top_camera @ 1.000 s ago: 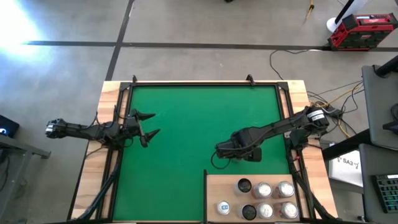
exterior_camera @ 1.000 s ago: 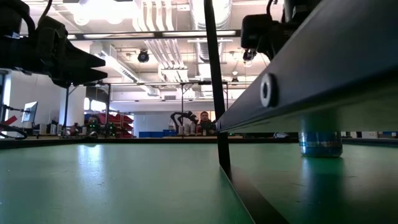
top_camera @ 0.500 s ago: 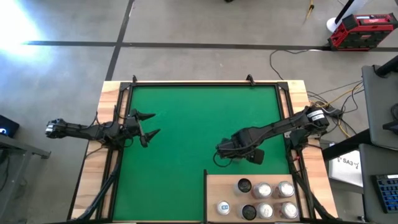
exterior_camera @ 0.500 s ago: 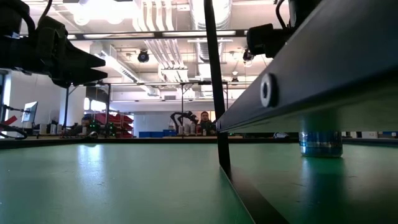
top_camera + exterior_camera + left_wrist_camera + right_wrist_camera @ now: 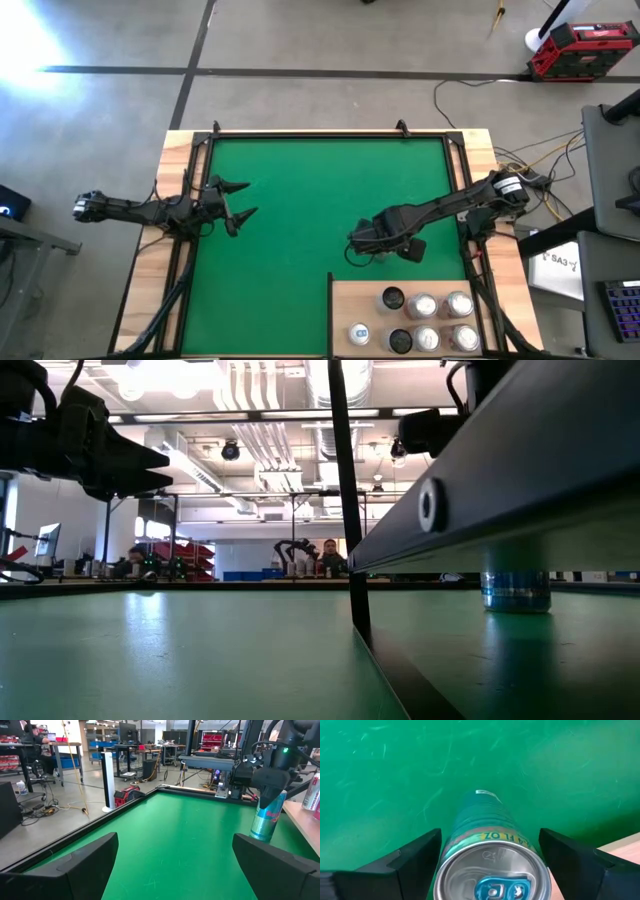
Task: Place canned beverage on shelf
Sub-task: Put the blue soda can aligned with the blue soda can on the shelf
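A slim blue-and-silver can [image 5: 490, 827] stands upright on its base on the green mat [image 5: 300, 190]. It also shows in the left wrist view [image 5: 265, 817] and under the shelf edge in the low view [image 5: 515, 588]. My right gripper [image 5: 362, 242] is over it, pointing down and open. One finger [image 5: 400, 862] stands on each side of the can's upper part, with a gap to the can wall. The pale wooden shelf [image 5: 345, 300] lies at the near right. My left gripper [image 5: 238, 202] waits open at the mat's left edge.
Several cans [image 5: 422, 305] stand on the shelf, filling its right part; its left part is bare wood but for one can. Wooden rim strips [image 5: 180, 150] frame the mat. Cables [image 5: 520, 155] lie past the table's right edge. People sit far off in the room [image 5: 325, 555].
My right gripper has come down a little over the can and shifted slightly toward the table's right. The can has stayed standing in place.
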Robot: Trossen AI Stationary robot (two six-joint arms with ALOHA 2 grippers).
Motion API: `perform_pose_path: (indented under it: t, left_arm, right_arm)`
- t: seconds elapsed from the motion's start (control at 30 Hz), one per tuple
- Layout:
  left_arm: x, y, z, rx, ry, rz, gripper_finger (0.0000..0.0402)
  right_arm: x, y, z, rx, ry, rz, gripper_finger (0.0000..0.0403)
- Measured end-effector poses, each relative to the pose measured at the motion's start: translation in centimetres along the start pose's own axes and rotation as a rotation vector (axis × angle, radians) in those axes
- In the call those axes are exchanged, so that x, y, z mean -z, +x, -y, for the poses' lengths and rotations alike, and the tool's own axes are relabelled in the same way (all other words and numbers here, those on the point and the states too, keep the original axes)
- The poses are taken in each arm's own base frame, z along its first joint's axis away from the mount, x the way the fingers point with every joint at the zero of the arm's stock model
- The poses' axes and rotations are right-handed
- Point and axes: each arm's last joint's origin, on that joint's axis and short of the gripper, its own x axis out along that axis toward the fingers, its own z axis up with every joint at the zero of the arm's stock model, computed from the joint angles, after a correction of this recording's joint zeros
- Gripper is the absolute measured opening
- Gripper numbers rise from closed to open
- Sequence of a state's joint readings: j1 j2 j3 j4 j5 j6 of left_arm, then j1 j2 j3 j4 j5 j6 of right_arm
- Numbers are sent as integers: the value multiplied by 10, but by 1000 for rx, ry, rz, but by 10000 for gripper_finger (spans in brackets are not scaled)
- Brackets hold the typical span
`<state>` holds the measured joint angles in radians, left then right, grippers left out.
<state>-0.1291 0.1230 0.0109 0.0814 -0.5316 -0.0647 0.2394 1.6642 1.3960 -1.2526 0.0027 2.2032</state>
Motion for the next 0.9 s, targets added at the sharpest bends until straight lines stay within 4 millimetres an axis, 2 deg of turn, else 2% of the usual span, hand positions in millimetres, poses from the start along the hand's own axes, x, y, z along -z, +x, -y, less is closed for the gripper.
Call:
perform_pose_path:
  t: [0.13,0.2,0.37,0.63,0.9]
  left_arm:
    - [0,0,0,0,0,0,378]
    - [0,0,0,0,0,0,378]
    - [0,0,0,0,-1,0,378]
    - [0,0,0,0,0,0,378]
    - [0,0,0,0,0,0,378]
  right_arm:
    - [1,1,1,2,12,-2,323]
    - [2,1,2,2,5,-2,309]
    - [5,1,3,-5,-33,-10,223]
    - [12,-7,-3,-42,-132,-102,220]
    - [14,-43,-9,-128,-264,-132,220]
